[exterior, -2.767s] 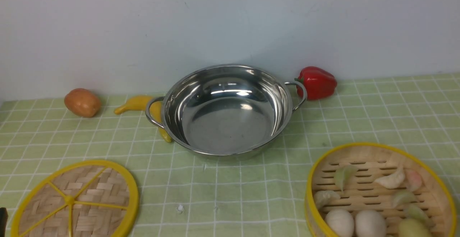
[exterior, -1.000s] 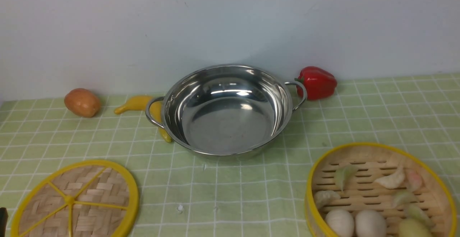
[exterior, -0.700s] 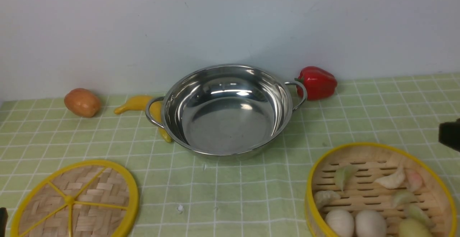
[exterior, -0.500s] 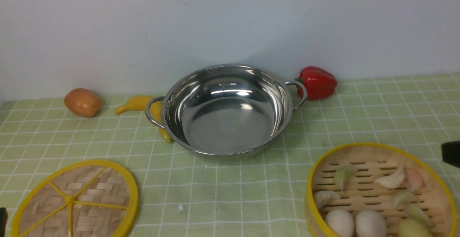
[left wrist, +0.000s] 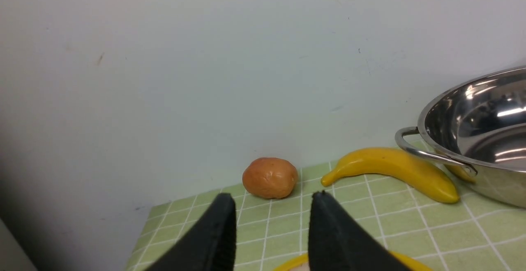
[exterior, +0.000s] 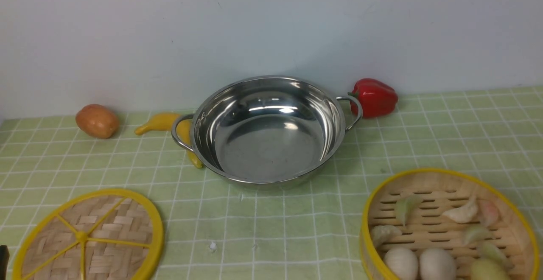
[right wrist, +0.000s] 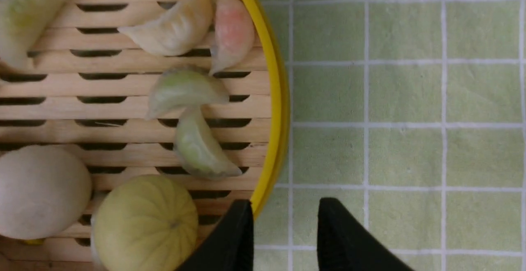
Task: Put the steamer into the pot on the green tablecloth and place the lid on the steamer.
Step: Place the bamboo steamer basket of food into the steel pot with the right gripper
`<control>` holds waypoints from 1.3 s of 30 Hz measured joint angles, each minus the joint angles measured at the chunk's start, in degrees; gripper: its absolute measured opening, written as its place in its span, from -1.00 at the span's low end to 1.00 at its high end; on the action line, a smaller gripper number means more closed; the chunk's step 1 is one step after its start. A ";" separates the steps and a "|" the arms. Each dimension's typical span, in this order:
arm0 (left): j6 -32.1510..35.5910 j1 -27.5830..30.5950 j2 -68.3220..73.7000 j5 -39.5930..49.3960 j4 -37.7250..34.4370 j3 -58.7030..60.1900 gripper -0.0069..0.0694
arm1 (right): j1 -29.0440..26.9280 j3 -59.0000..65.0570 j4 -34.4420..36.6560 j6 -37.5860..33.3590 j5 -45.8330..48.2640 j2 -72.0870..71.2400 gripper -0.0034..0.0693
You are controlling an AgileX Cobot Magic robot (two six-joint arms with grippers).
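Nothing is done yet: the steamer (exterior: 428,225) is sitting on the green tablecloth (exterior: 445,135), front right of the empty pot (exterior: 267,144), the lid (exterior: 89,235) lying front left. The right gripper (right wrist: 283,238) is hovering, jaws parted, still above and to the right of the steamer's rim; the left gripper (left wrist: 271,230) is waiting open-jawed and empty. A banana (exterior: 161,121) is lying under the pot's handle.

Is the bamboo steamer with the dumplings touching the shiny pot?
Apart. The front view shows a strip of green tablecloth lying between the steamer and the pot.
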 joint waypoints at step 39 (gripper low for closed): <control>0.00 0.00 0.00 0.00 0.00 0.00 -0.18 | 0.00 -11.74 3.65 -3.61 2.08 31.22 -0.65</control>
